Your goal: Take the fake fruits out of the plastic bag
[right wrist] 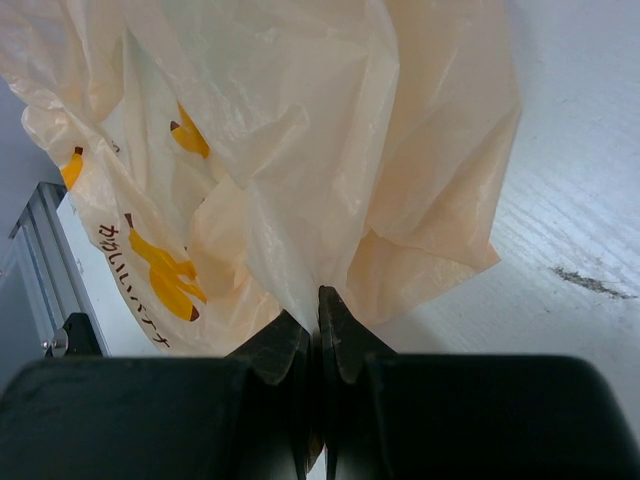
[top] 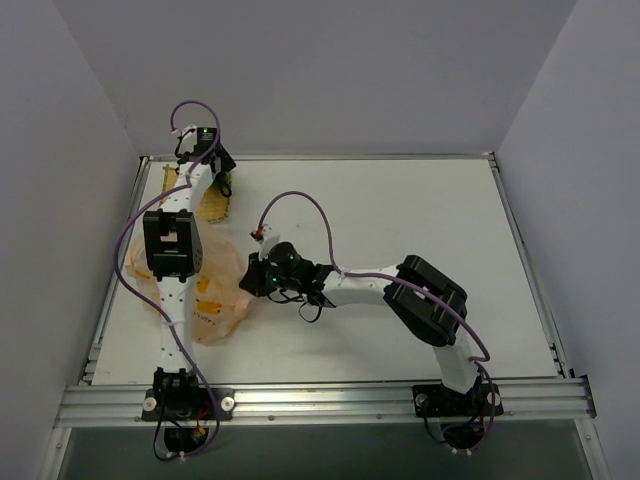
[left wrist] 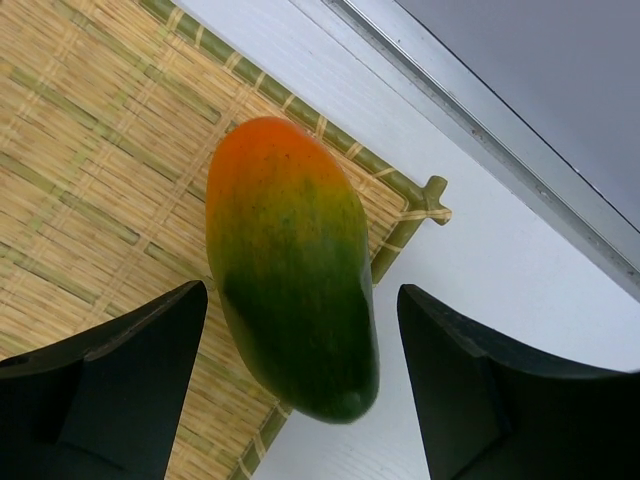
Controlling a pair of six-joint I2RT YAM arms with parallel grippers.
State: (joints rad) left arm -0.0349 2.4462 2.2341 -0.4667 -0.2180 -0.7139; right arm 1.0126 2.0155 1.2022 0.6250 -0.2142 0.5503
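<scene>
The green-and-orange mango-like fruit (left wrist: 290,280) lies on the corner of the yellow woven mat (left wrist: 90,150), its green end over the mat's edge. My left gripper (left wrist: 300,292) is open, with a finger on each side of the mango and a gap to each. In the top view it (top: 222,180) is at the far left over the mat (top: 212,207). My right gripper (right wrist: 320,300) is shut on a fold of the peach plastic bag (right wrist: 300,150). In the top view it (top: 250,278) is at the right edge of the bag (top: 215,295). The two round fruits are hidden.
A metal rail (left wrist: 500,110) runs along the table's far edge just beyond the mat. The left arm (top: 172,250) stretches over the bag. Grey walls close in the white table (top: 420,210) on three sides. An aluminium rail (top: 320,400) borders the front.
</scene>
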